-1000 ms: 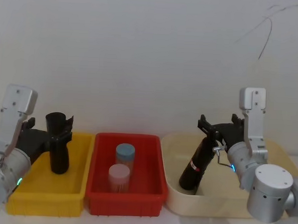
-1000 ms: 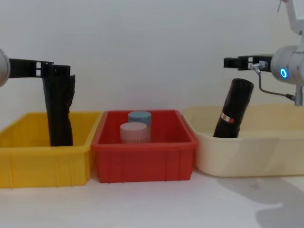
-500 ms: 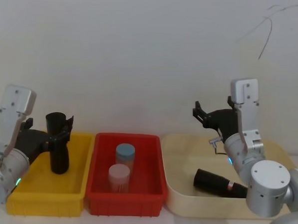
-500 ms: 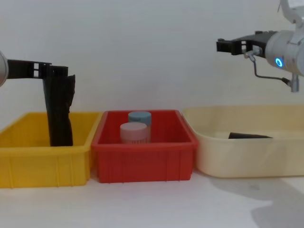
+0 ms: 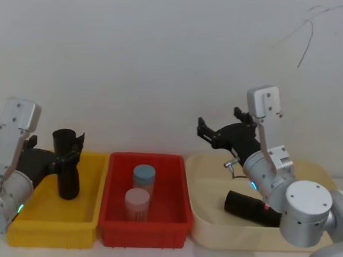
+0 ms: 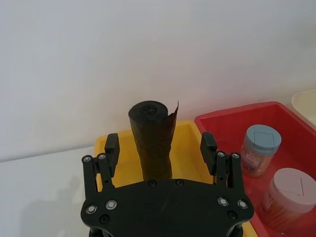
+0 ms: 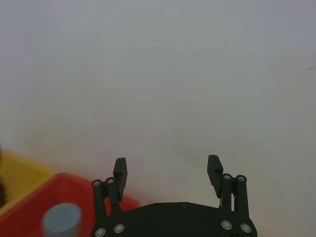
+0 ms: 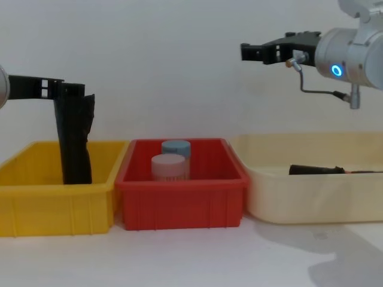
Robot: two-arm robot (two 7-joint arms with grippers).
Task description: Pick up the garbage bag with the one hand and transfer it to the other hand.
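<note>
The garbage bag (image 5: 69, 172), a black roll, stands upright in the yellow bin (image 5: 51, 226). My left gripper (image 5: 68, 149) is open with one finger on each side of the roll's upper part. In the left wrist view a gap shows between each finger and the garbage bag (image 6: 152, 138). From the chest, the left gripper (image 8: 63, 88) sits at the top of the garbage bag (image 8: 75, 140). My right gripper (image 5: 208, 133) is open and holds nothing. It hangs high above the seam between the red and cream bins, as the chest view's right gripper (image 8: 251, 51) shows.
A second black roll with a red label (image 5: 251, 206) lies flat in the cream bin (image 5: 212, 229). The red bin (image 5: 143, 226) in the middle holds a blue-lidded jar (image 5: 144, 175) and a pale-lidded jar (image 5: 137, 200). A white wall stands close behind the bins.
The right gripper let go of the labelled roll, which fell flat in the cream bin. The gripper then rose and swung left toward the red bin. The left gripper and its roll stayed put.
</note>
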